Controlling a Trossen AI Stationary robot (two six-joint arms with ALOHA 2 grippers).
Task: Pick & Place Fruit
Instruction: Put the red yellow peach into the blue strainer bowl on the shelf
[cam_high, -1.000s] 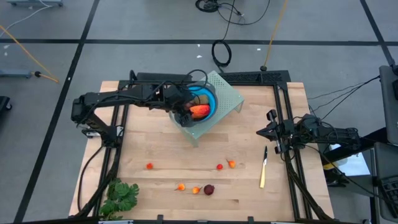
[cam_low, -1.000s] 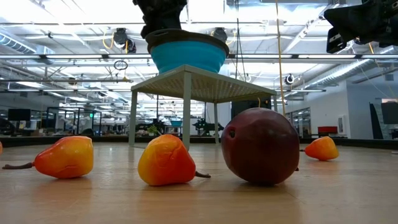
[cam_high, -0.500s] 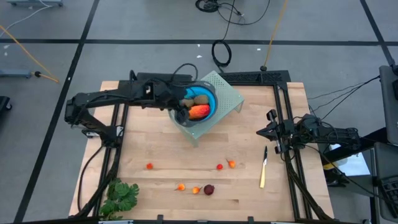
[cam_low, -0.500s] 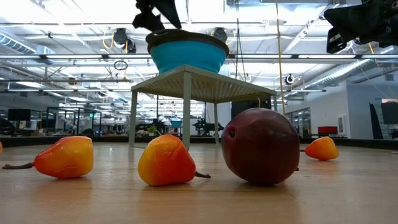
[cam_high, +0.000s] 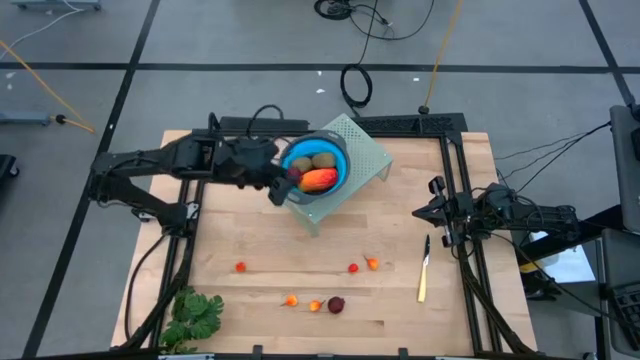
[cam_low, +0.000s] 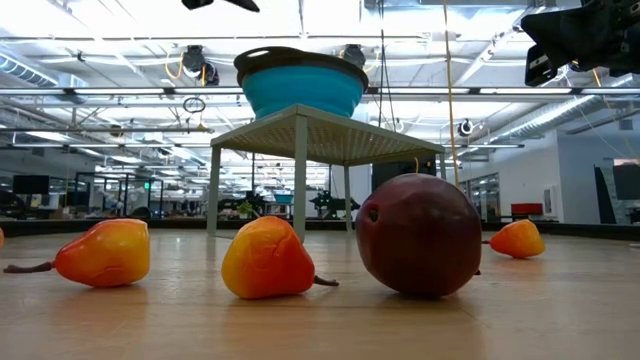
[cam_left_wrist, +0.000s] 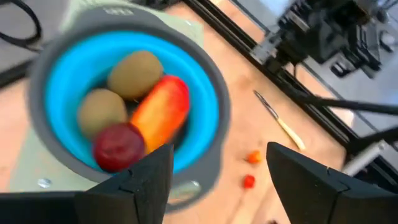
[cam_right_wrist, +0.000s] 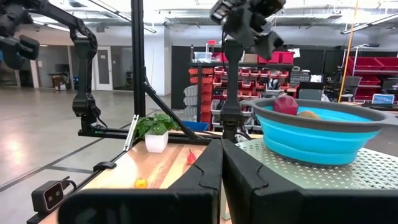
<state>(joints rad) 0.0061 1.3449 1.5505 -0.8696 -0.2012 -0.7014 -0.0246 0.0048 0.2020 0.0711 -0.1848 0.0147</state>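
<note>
Four fruit (cam_left_wrist: 146, 112) are already held in the blue bowl (cam_high: 316, 165) on the rack; six are counted loose on the bench (cam_high: 260, 240). Left fingers (cam_left_wrist: 292, 180) are spread, empty, beside the bowl; right fingers (cam_right_wrist: 205, 180) pressed together. Descent should be centred over one piece, fingers kept wide

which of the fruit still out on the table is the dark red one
The dark red ball at the near edge, beside two small orange fruits; rounder and much bigger than they are.
</note>
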